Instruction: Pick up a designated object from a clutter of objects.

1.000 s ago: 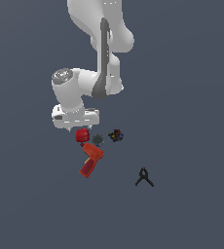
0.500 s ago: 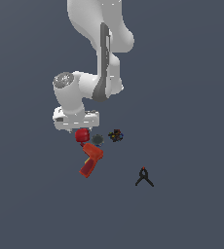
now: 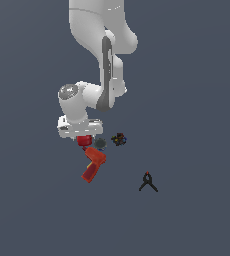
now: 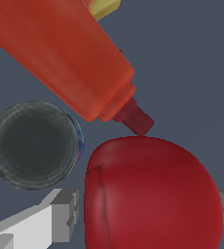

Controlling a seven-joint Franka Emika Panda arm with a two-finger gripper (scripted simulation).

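The deep-red rounded lump (image 3: 84, 140) lies on the grey floor, directly under my gripper (image 3: 82, 135). In the wrist view the lump (image 4: 153, 194) fills the space between my two grey fingers (image 4: 60, 214), one close on each side of it. The jaws stand open around it, and the lump rests on the floor. The orange-red drill-shaped toy (image 3: 93, 164) lies just beyond the lump, its tip nearly touching it (image 4: 60, 53). The grey-teal disc (image 3: 100, 144) sits right beside the lump (image 4: 33, 144).
A dark multicoloured bit (image 3: 119, 139) lies to the exterior view's right of the disc. A black A-shaped clamp (image 3: 148, 182) lies apart, lower and further to the exterior view's right. The floor is a plain grey surface.
My gripper has come down a little over the red lump. The clutter has not moved.
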